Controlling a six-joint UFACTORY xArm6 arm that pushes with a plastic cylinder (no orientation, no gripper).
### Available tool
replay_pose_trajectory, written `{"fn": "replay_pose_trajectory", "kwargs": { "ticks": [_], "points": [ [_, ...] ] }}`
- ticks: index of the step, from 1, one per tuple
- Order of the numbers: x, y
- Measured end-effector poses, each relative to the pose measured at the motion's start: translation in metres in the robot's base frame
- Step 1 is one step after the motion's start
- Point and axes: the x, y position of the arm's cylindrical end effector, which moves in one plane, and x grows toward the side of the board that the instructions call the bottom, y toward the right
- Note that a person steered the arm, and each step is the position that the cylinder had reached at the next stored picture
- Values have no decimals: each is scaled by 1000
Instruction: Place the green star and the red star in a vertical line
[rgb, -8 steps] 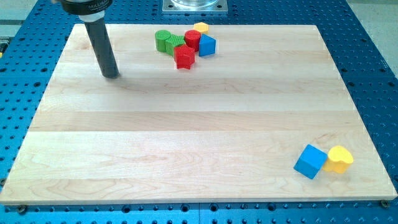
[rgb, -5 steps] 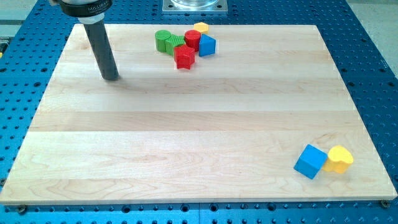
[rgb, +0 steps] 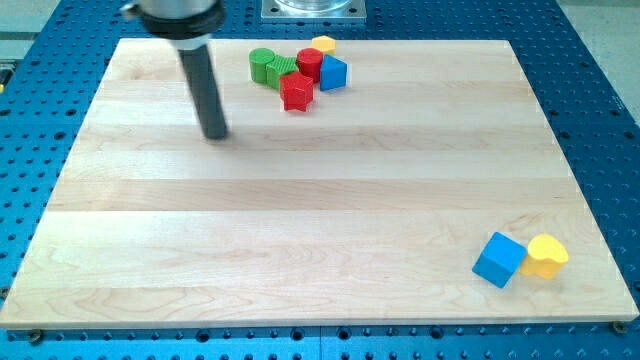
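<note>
The red star (rgb: 296, 92) lies near the view's top, at the lower edge of a tight cluster. The green star (rgb: 283, 71) sits just above and left of it, touching a green cylinder (rgb: 262, 64) on its left and a red cylinder (rgb: 309, 64) on its right. My tip (rgb: 215, 133) rests on the wooden board (rgb: 300, 220), left of and slightly below the red star, clear of every block.
A blue block (rgb: 333, 73) and a yellow block (rgb: 323, 45) complete the cluster at the top. A blue cube (rgb: 499, 259) and a yellow block (rgb: 546, 256) sit together near the board's bottom right corner.
My tip has slid to the right and slightly down, toward the cluster. No block has moved.
</note>
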Motion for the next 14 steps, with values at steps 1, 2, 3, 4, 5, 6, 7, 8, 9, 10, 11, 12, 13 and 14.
{"fn": "replay_pose_trajectory", "kwargs": {
  "ticks": [1,2,3,4,5,6,7,8,9,10,11,12,13,14],
  "points": [
    [-2,29],
    [-3,29],
    [-6,27],
    [-14,9],
    [-14,9],
    [-14,9],
    [-19,9],
    [-28,9],
    [-33,-16],
    [-63,-35],
    [-77,-46],
    [-80,-47],
    [-91,-48],
    [-116,-48]
  ]
}}
